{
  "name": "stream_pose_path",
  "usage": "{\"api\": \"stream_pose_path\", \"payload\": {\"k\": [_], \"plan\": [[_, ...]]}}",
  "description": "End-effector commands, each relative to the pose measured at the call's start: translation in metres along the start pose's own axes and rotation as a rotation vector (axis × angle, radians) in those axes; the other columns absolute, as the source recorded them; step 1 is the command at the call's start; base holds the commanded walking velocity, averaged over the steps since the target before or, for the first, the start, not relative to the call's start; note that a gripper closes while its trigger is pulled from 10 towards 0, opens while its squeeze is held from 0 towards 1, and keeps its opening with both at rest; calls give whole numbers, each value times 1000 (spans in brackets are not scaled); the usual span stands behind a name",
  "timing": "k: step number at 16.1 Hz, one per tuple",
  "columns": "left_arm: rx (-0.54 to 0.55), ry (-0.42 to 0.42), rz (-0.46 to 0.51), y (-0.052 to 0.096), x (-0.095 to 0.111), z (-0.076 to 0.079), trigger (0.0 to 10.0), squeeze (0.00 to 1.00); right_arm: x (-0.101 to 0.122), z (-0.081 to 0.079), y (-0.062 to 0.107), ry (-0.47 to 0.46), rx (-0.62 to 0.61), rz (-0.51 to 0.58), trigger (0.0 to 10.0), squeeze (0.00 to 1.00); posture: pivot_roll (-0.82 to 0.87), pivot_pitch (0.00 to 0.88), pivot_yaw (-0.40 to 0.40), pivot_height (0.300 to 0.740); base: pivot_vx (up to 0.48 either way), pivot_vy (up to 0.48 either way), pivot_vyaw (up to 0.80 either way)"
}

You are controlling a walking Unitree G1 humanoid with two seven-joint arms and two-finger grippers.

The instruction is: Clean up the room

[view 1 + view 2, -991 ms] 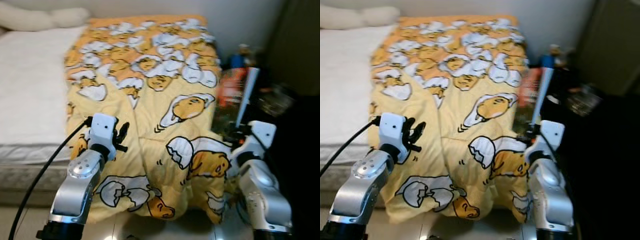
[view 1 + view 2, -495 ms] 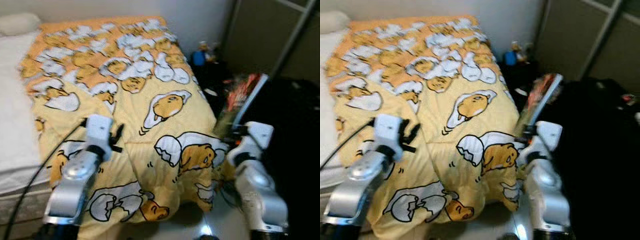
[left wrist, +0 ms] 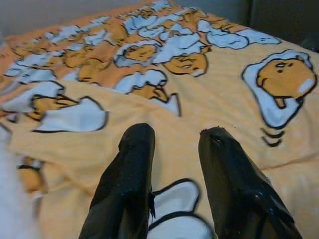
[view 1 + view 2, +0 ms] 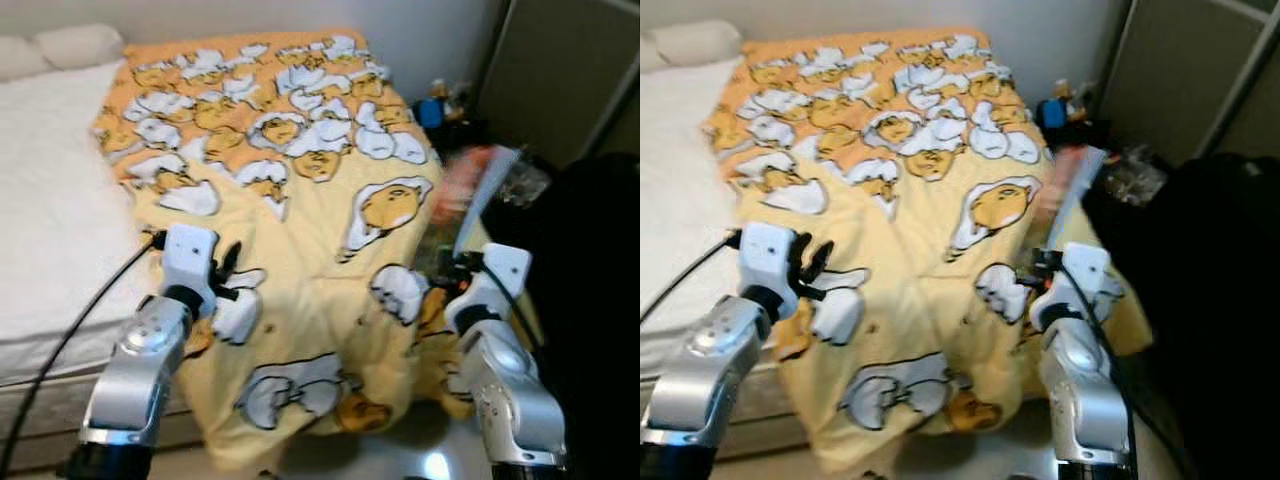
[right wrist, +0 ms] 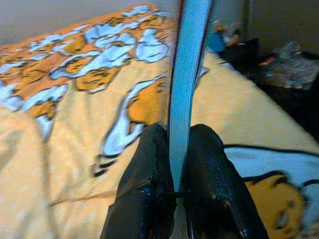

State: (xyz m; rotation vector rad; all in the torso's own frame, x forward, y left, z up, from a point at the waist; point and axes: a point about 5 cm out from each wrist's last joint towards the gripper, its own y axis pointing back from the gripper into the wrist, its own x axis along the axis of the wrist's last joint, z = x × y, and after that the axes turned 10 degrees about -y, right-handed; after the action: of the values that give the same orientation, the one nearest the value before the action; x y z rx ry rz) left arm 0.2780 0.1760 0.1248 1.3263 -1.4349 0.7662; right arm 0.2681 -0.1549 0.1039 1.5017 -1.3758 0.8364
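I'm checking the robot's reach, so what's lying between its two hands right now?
In the left eye view, the yellow egg-print blanket covers the bed between the left hand and the right hand, which holds a book.

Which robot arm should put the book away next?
Probably the right: the right gripper is already shut on the book, held upright over the blanket. The left gripper hovers open and empty above the blanket.
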Motion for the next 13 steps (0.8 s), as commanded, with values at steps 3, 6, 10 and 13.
{"api": "stream_pose_path", "payload": {"k": [3,6,10,13], "plan": [[-34,-2,12,-2,5,8,10000,27,8,2,4,28,-5,61,10000,0,-30,0,64,740,0,377,0],[-35,-5,19,-3,7,8,10000,27,8,-1,4,20,13,60,10000,0,-23,0,62,740,0,380,0],[-37,-8,20,-2,6,7,10000,31,7,-2,5,21,18,58,10000,0,-20,0,60,740,0,382,0],[-37,-10,17,0,6,6,10000,31,5,-3,5,18,24,52,10000,0,-15,0,60,740,0,382,0]]}}
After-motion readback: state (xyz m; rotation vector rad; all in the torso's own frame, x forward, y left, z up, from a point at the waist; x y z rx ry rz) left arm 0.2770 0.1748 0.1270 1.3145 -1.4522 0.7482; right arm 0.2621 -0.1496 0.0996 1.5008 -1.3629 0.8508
